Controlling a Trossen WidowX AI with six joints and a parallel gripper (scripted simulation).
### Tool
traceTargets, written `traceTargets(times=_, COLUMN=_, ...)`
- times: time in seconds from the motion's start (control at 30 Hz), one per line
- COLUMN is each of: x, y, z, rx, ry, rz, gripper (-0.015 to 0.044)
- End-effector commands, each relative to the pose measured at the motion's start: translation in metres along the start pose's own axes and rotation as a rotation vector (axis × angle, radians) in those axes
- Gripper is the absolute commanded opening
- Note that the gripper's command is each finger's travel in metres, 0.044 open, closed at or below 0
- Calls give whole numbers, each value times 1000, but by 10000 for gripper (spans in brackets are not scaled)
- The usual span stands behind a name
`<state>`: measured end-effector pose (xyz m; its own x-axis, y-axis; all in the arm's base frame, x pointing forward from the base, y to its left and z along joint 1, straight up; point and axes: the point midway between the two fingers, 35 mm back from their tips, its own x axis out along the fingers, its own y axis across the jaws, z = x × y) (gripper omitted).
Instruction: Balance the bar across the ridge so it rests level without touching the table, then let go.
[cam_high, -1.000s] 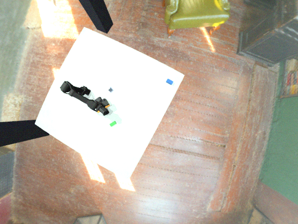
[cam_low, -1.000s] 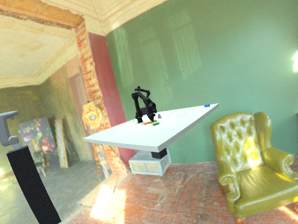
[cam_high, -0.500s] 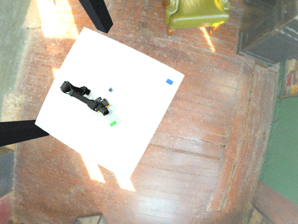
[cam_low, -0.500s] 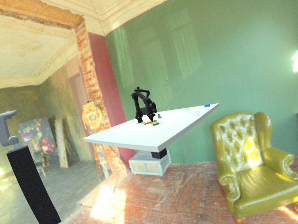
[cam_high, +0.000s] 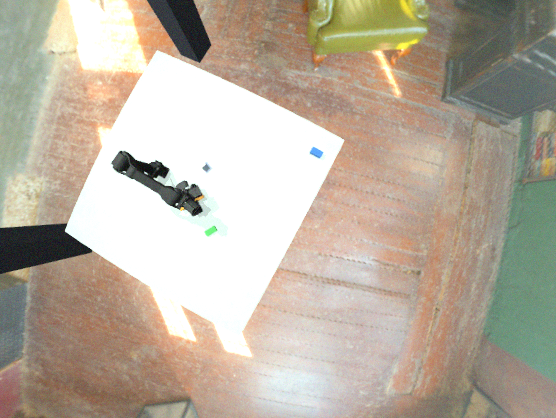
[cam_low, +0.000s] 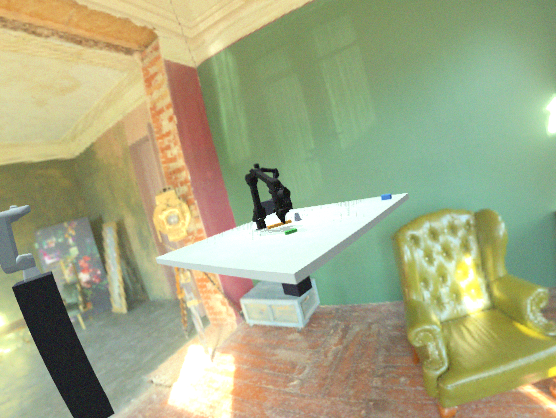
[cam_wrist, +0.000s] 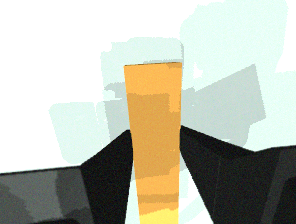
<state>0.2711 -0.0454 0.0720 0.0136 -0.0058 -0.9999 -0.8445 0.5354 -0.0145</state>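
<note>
The orange bar (cam_high: 200, 198) (cam_low: 273, 226) (cam_wrist: 154, 115) lies flat, low at the white table (cam_high: 240, 125) (cam_low: 240, 255). My gripper (cam_high: 191, 204) (cam_low: 283, 221) (cam_wrist: 154, 133) is shut on the bar, with one black finger against each long side in the wrist view. The bar's far end sticks out beyond the fingertips; in the top view the gripper hides its middle. Whether the bar touches the table cannot be told. The ridge, a small grey wedge (cam_high: 207, 167) (cam_low: 297, 217), stands on the table apart from bar and gripper. It is not in the wrist view.
A green block (cam_high: 211, 231) (cam_low: 290, 231) lies on the table near the gripper, on the side away from the ridge. A blue block (cam_high: 316, 152) (cam_low: 386, 197) lies far off near a table corner. The arm's shadows fall around the bar.
</note>
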Motion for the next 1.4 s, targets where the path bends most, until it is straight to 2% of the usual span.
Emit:
traceTargets(times=0.0, x=-12, y=-2, z=1, rx=-1, ry=-6, rz=-12, gripper=0)
traceTargets(times=0.93, x=-80, y=3, z=0, rx=0, ry=-8, rz=-11, gripper=0)
traceTargets(times=1.37, x=-81, y=20, z=42, rx=305, ry=-14, rz=-7, gripper=0)
